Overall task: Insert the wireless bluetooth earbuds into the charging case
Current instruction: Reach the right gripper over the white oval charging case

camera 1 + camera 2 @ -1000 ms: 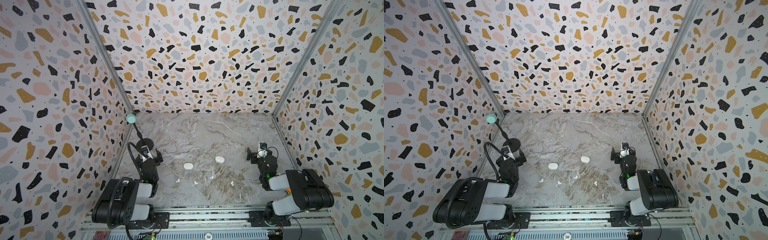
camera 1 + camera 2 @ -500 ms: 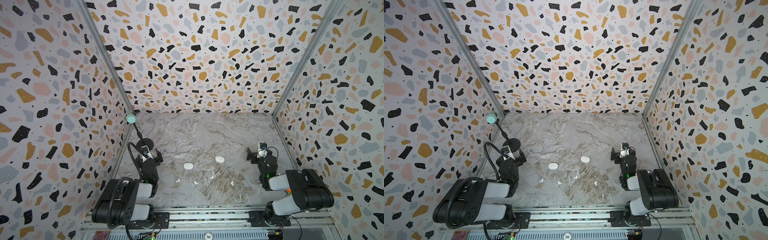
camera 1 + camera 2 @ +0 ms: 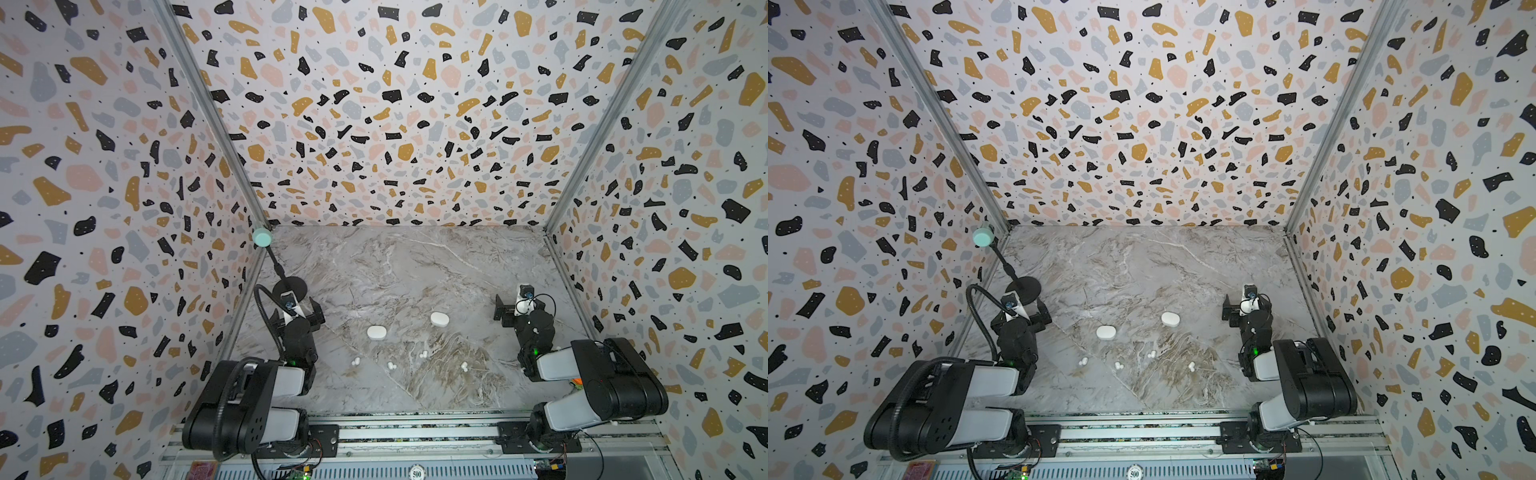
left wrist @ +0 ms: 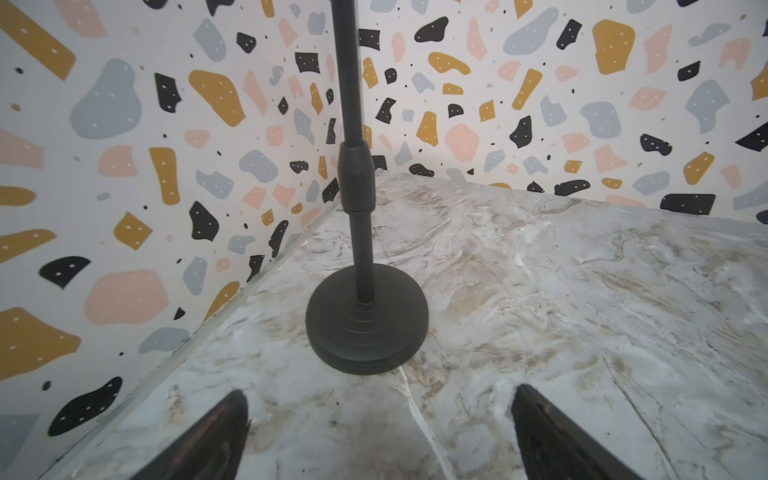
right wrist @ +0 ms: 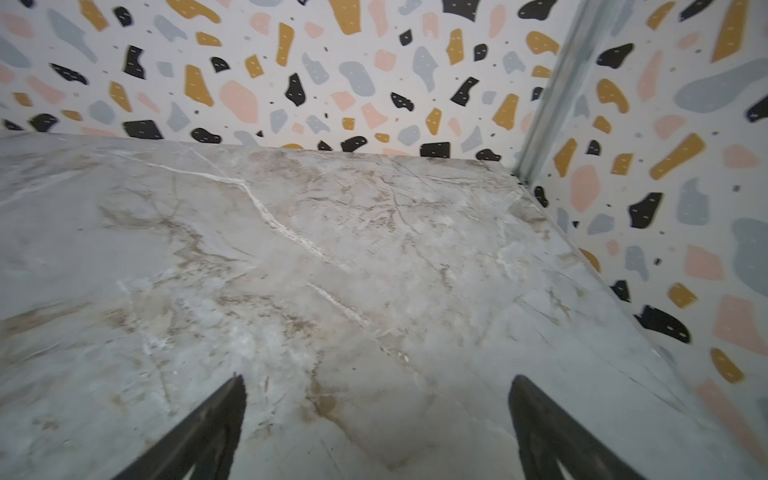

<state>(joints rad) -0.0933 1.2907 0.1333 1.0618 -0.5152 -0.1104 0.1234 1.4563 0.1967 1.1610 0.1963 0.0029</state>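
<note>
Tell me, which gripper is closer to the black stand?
Left. The left gripper sits open with the stand just ahead; the right gripper is open across the table, far from it.

A robot lab booth: 3 terrazzo-print walls (image 3: 395, 124) enclose a marble-print tabletop (image 3: 415, 270), 2 arms (image 3: 249, 399) (image 3: 602, 382) mounted on an aluminium rail (image 3: 415, 434) at 6 o'clock.

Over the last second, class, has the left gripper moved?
No. In a top view the left gripper keeps its place beside the black stand base.
</note>
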